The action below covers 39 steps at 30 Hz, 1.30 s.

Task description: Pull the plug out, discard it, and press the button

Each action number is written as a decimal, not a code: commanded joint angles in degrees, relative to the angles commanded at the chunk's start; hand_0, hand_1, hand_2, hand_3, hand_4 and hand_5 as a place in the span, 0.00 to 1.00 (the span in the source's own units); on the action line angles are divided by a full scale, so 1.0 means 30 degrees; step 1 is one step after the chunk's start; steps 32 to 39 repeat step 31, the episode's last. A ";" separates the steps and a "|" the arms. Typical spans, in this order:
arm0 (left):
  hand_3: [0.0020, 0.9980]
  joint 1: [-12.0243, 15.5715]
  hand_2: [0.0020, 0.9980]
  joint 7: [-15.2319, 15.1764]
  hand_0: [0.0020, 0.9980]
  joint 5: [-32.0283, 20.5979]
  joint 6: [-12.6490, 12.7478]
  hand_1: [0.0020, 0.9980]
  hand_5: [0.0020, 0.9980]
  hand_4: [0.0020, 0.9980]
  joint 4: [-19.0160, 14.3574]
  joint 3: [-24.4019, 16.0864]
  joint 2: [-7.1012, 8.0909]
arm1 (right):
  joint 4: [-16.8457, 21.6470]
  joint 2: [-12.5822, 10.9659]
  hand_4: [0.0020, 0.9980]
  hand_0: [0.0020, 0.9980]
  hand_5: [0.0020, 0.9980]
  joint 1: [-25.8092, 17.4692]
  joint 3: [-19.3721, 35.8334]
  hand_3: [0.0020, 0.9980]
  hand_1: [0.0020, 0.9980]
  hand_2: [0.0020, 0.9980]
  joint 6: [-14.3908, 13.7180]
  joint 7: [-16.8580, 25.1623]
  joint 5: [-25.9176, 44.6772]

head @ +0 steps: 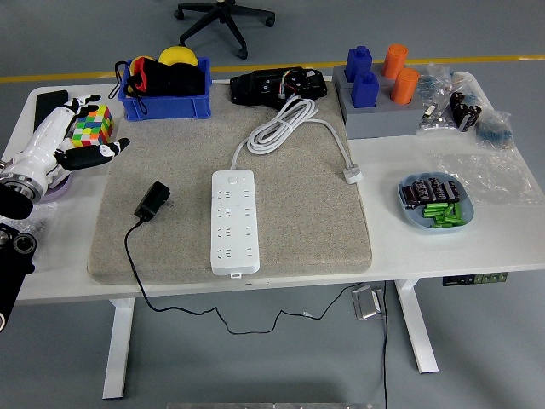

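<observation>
Left white-and-black five-fingered hand [64, 145] hovering at nine o'clock, fingers [100, 152] spread, holding the multicoloured puzzle cube [93, 124]. Black plug adapter [153, 201] lying unplugged on the grey felt mat [298, 230], at nine o'clock from the white rectangular power strip [233, 220].

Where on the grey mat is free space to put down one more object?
The grey mat is bare between the white power strip and its right edge, below the white plug. A smaller patch lies between the black adapter and the strip. The far edge is crowded by the coiled cord and blue bin.
</observation>
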 joint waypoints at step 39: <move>0.91 -0.0273 0.88 0.0124 0.89 -0.0215 -0.0018 0.90 0.35 0.83 0.0359 0.1176 -0.0226 | 0.0054 -0.0110 0.77 0.75 0.66 -0.0264 0.0070 0.73 0.70 0.71 -0.0027 -0.0011 0.0007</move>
